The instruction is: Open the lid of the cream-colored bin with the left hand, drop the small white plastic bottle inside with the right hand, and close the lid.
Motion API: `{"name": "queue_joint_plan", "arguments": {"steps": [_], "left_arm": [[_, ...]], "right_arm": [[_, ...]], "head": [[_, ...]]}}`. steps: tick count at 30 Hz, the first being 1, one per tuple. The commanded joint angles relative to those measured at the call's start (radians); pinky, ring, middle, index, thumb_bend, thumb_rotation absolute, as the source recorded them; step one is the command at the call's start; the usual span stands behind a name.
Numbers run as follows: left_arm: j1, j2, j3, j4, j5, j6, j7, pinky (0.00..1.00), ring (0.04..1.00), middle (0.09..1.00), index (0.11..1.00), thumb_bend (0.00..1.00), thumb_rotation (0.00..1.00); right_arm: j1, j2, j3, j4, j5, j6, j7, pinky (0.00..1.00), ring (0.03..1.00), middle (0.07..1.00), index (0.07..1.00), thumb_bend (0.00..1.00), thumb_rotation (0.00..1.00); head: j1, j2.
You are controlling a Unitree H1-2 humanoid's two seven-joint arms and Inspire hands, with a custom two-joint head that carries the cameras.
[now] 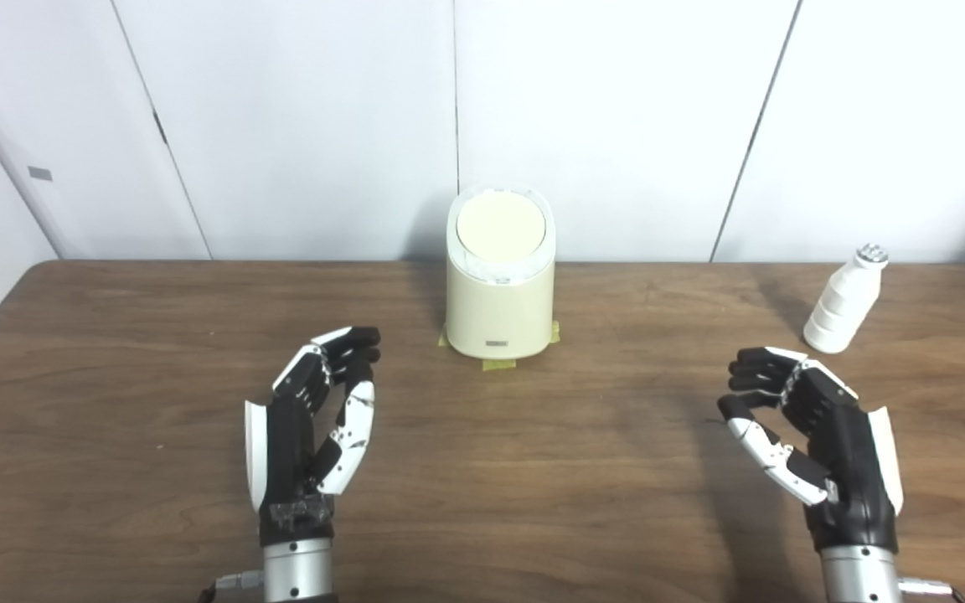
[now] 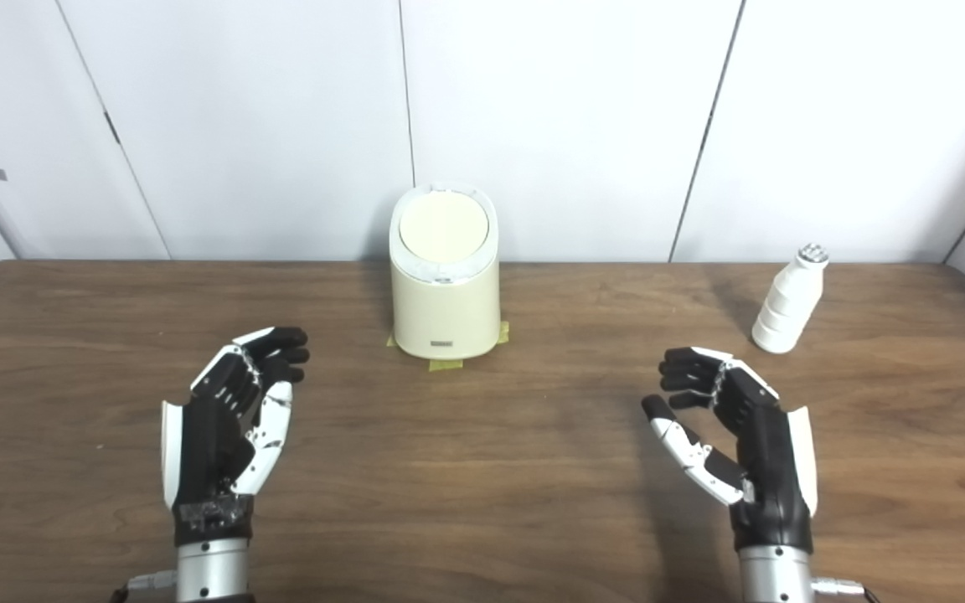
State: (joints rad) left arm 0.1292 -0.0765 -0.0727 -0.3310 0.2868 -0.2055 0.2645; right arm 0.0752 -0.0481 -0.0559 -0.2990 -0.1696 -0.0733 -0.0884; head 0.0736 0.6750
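The cream-colored bin stands upright at the back middle of the wooden table, its round lid shut flat on top. A small white plastic bottle with a silvery cap stands upright at the back right. My left hand hovers over the near left of the table, partly shut and holding nothing, well short of the bin. My right hand hovers at the near right, partly open and holding nothing, a little in front of and left of the bottle.
Yellow tape tabs stick out from under the bin's base. White wall panels rise just behind the table's back edge. The table's brown top stretches between the two hands.
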Motion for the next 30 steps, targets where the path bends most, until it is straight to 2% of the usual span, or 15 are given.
{"name": "queue_joint_plan", "arguments": {"steps": [1, 6, 9, 11, 15, 18, 21, 23, 29, 30], "left_arm": [[0.112, -0.018, 0.005, -0.03, 0.011, -0.022, 0.003, 0.59, 0.65, 0.684, 0.668, 0.22, 0.44], [0.106, -0.013, 0.007, -0.02, 0.012, -0.028, 0.002, 0.6, 0.655, 0.685, 0.671, 0.22, 0.47], [0.096, -0.01, 0.015, -0.01, -0.003, -0.036, 0.005, 0.6, 0.655, 0.685, 0.668, 0.22, 0.45], [0.084, -0.009, 0.025, -0.013, -0.011, -0.018, 0.002, 0.6, 0.655, 0.686, 0.669, 0.24, 0.43], [0.061, -0.002, 0.036, -0.033, -0.018, 0.029, -0.019, 0.62, 0.688, 0.719, 0.706, 0.32, 0.39], [0.047, 0.004, 0.036, -0.057, 0.017, 0.07, -0.035, 0.64, 0.734, 0.757, 0.742, 0.42, 0.45], [0.023, 0.026, 0.039, -0.09, 0.081, 0.133, -0.064, 0.75, 0.829, 0.842, 0.833, 0.52, 0.58], [-0.002, 0.037, 0.048, -0.117, 0.06, 0.17, -0.09, 0.81, 0.876, 0.89, 0.876, 0.61, 0.61], [-0.095, 0.053, 0.081, -0.176, 0.07, 0.266, -0.14, 0.82, 0.907, 0.915, 0.9, 0.71, 0.61], [-0.118, 0.057, 0.087, -0.184, 0.071, 0.282, -0.146, 0.8, 0.907, 0.916, 0.9, 0.73, 0.62]], "right_arm": [[0.001, 0.007, 0.002, -0.036, 0.0, -0.021, -0.004, 0.53, 0.604, 0.619, 0.618, 0.25, 0.18], [-0.004, 0.008, 0.003, -0.028, -0.001, -0.023, -0.004, 0.53, 0.602, 0.614, 0.614, 0.25, 0.19], [-0.01, 0.01, 0.007, -0.013, -0.001, -0.032, -0.005, 0.53, 0.601, 0.614, 0.614, 0.25, 0.2], [-0.016, 0.013, 0.008, -0.001, 0.003, -0.037, -0.008, 0.52, 0.598, 0.612, 0.613, 0.25, 0.2], [-0.028, 0.014, 0.007, 0.03, 0.003, -0.071, -0.017, 0.52, 0.594, 0.607, 0.609, 0.26, 0.22], [-0.037, 0.015, 0.006, 0.058, 0.004, -0.098, -0.023, 0.52, 0.587, 0.601, 0.604, 0.26, 0.23], [-0.046, 0.019, 0.01, 0.079, -0.011, -0.112, -0.03, 0.51, 0.586, 0.602, 0.602, 0.25, 0.24], [-0.051, 0.021, 0.011, 0.092, -0.014, -0.122, -0.034, 0.51, 0.587, 0.603, 0.601, 0.25, 0.26], [-0.066, 0.02, 0.01, 0.125, -0.008, -0.146, -0.034, 0.51, 0.587, 0.603, 0.601, 0.24, 0.22], [-0.067, 0.019, 0.011, 0.129, -0.009, -0.149, -0.034, 0.51, 0.588, 0.603, 0.602, 0.24, 0.21]], "head": [[0.002, 0.001], [0.007, -0.002], [0.004, -0.009], [0.001, -0.012], [-0.001, -0.016], [0.002, -0.021], [0.007, -0.026], [0.007, -0.03], [0.011, -0.039], [0.011, -0.04]]}}
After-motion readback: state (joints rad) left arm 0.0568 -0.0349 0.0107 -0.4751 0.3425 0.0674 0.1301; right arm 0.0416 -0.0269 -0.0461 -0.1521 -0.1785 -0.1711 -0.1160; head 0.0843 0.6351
